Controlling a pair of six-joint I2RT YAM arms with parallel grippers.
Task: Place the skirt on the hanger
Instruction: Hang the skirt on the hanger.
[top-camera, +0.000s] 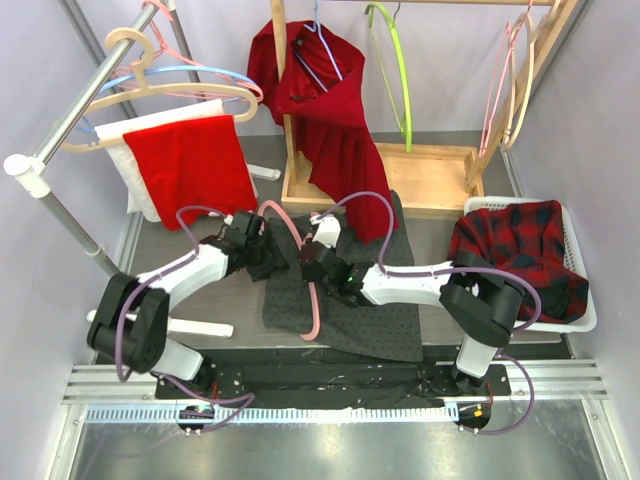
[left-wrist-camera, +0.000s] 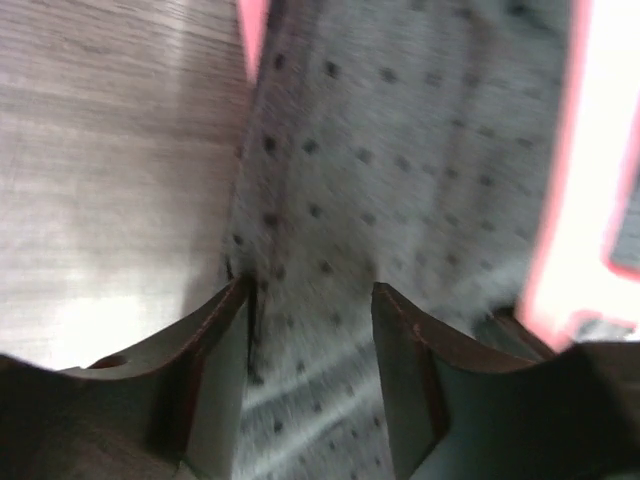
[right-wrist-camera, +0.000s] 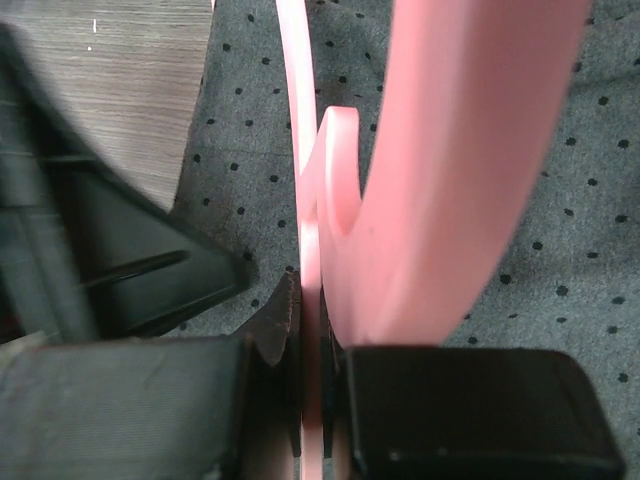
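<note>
Grey dotted skirt (top-camera: 360, 315) lies flat mid-desk (top-camera: 235, 300), toward the near edge. Pink hanger (top-camera: 316, 312) lies across the skirt's left part. Right gripper (right-wrist-camera: 312, 335) is clamped tight on the hanger's thin bar. Left gripper (left-wrist-camera: 310, 320) is partly open, gripping nothing, low over the skirt's left edge.

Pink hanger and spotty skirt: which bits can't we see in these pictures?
Top view: the arms cover the middle of the pink hanger and part of the spotted skirt.
Left wrist view: blurred; hanger cut off by the right edge.
Right wrist view: hanger runs off the top edge.
</note>
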